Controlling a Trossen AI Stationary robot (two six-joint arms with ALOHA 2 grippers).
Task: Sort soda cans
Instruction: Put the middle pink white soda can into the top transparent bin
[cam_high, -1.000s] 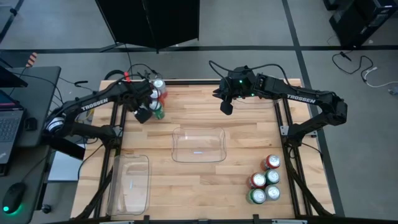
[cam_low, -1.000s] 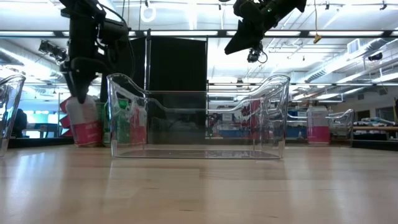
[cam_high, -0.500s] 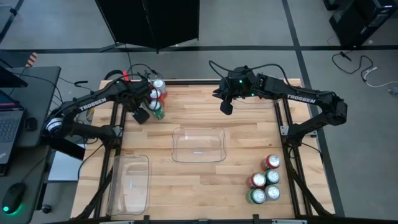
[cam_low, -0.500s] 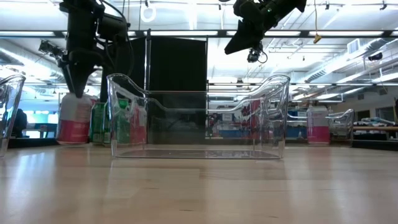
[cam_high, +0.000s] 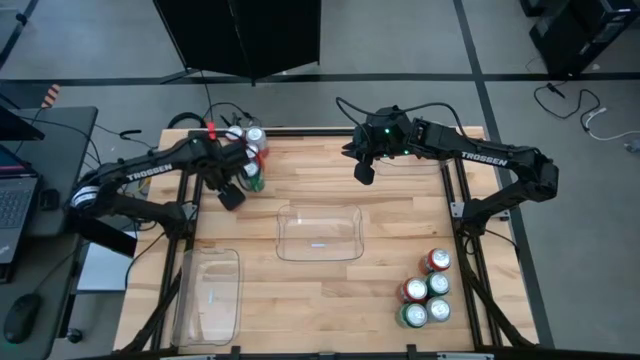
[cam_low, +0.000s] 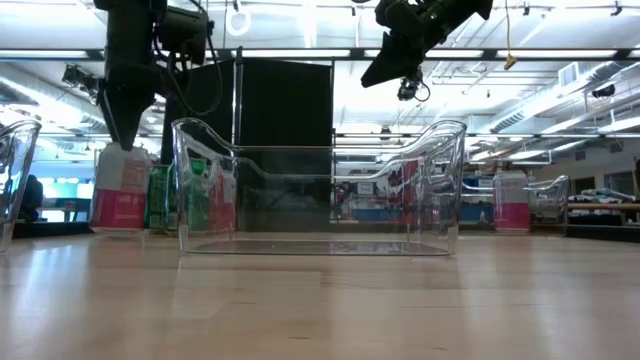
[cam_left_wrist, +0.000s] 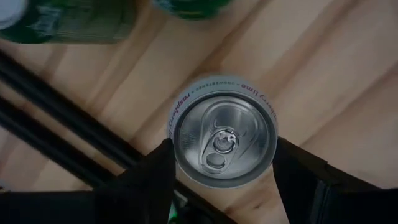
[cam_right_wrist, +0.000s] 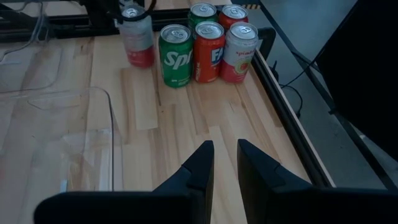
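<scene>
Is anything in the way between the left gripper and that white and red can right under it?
Nothing visible is in the way. The left gripper is closed on the white and red can, with one finger on each side of its silver top. The green cans stand beside it, not between them.

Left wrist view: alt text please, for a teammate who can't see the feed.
Looking straight down on a silver-white soda can held just over the wooden table, with the left gripper closed on it, a dark finger at each side of it. Parts of green cans show at the picture's edge.
</scene>
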